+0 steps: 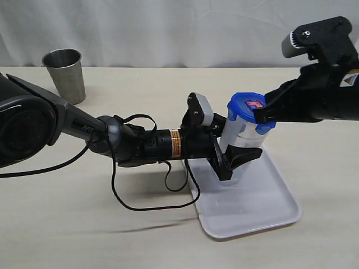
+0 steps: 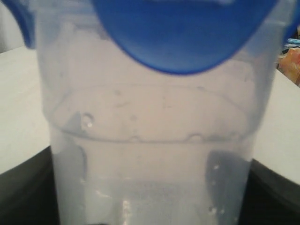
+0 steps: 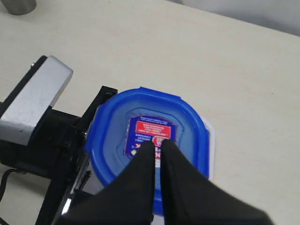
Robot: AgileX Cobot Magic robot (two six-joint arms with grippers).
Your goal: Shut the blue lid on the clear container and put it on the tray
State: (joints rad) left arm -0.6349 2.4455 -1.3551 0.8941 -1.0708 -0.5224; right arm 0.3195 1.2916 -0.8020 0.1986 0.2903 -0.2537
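The clear container [image 1: 242, 136] leans over the left part of the white tray [image 1: 269, 208]. My left gripper [image 1: 235, 161] is shut on its lower body. In the left wrist view the clear container [image 2: 150, 140] fills the frame, with a dark finger [image 2: 276, 192] at each side. The blue lid [image 1: 245, 106] sits on its mouth, with the red-and-white label facing up. My right gripper [image 1: 257, 115] comes in from the right, shut, holding nothing. In the right wrist view its joined tips [image 3: 158, 143] rest on the label of the blue lid [image 3: 112, 140].
A grey steel cup [image 1: 64, 73] stands at the back left of the beige table. A black cable [image 1: 140, 196] loops down from the left arm onto the table beside the tray. A white curtain closes off the back.
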